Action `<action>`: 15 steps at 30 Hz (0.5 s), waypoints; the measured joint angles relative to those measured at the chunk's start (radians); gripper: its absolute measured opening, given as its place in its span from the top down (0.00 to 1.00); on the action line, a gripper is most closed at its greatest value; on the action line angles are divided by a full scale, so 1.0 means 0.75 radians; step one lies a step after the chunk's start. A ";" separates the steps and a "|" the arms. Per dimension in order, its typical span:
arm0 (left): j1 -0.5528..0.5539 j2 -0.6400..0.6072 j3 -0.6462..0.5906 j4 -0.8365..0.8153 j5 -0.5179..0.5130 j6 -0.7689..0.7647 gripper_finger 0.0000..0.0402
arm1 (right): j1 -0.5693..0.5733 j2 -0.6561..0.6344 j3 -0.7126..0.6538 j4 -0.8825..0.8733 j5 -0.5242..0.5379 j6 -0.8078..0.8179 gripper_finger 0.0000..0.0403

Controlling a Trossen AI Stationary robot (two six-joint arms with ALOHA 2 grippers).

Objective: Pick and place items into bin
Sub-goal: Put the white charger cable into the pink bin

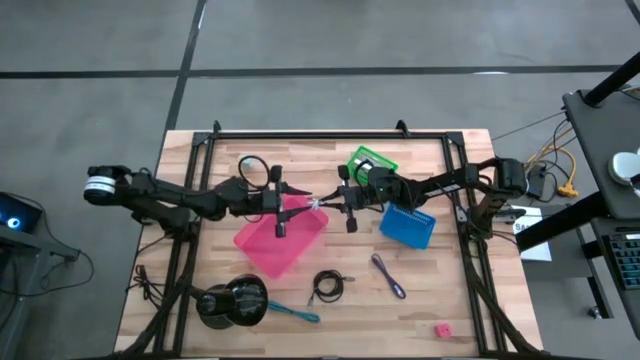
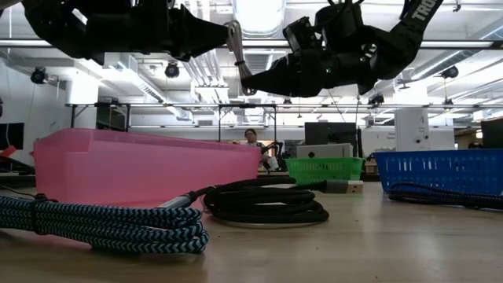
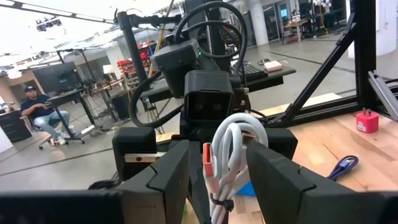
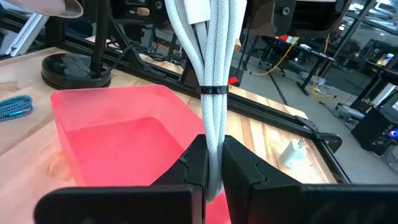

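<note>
Both claws (image 1: 318,204) crowd the air above the pink bin (image 1: 262,252); its near corner seems unobstructed.

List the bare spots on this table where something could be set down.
Free: the table between purple cord and red block, and the far edge left of the green basket. Crowded: around the pink bin, black cord.

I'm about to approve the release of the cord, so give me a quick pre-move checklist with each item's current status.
1. Right gripper shut on the whitish bundled cord: ok.
2. Left gripper around the cord's other end, fingers straddling it: ok; firm hold: cannot tell.
3. Cord above the pink plastic bin: ok, the right wrist view shows the bin below it.
4. Bin interior free of other items: ok as far as visible.
5. Cord tie keeping the bundle together: ok.
6. Black coiled cable outside the drop path: ok.
</note>
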 joint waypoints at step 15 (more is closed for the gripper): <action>0.000 0.003 0.004 0.020 0.002 -0.002 0.64 | -0.004 0.000 0.000 -0.009 0.000 -0.003 0.96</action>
